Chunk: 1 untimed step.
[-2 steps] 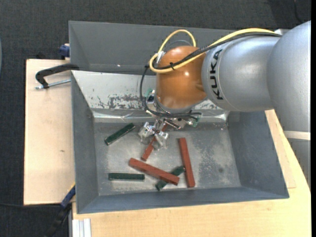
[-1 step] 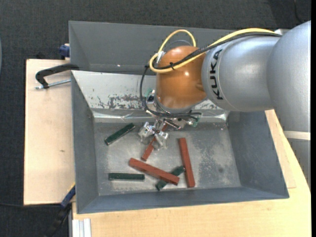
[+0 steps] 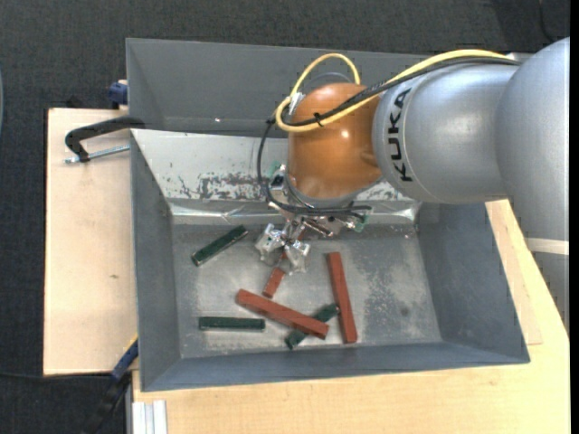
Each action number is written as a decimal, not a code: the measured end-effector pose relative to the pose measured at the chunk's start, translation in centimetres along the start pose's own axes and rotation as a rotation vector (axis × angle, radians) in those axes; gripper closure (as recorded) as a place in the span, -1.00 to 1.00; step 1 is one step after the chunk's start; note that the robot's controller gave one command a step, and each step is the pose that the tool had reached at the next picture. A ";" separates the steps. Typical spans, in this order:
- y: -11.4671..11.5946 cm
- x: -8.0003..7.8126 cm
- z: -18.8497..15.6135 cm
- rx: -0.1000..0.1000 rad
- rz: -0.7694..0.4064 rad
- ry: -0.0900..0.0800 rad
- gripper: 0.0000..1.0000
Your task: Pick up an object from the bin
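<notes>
**Pincer low among the sticks, nothing caught yet**

Gripper hanging close to the floor of the grey bin, a touch toward 12 o'clock from the bin's middle. How wide the pincer stands: cannot tell; nothing seen in its hold. Just beside it at 6 o'clock, a short red stick, the nearest candidate. Further toward 6, a long red stick crossing a dark green stick. Out at 9 o'clock, a second green stick. Likely danger: closing off-centre and skidding the short stick flat along the floor, or pinching one end and losing it on the lift.
</notes>
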State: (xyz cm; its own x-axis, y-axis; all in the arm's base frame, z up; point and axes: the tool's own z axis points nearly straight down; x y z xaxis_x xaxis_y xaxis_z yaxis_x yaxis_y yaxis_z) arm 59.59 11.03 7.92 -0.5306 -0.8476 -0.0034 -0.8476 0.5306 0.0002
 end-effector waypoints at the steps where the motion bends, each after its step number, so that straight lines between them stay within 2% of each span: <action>1: 0.3 -0.3 -4.6 0.001 0.036 -0.001 -1.00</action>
State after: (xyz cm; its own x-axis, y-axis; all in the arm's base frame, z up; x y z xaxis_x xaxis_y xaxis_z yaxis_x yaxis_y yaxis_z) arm 59.46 11.46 12.54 -0.5605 -0.8282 -0.0042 -0.8282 0.5605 -0.0007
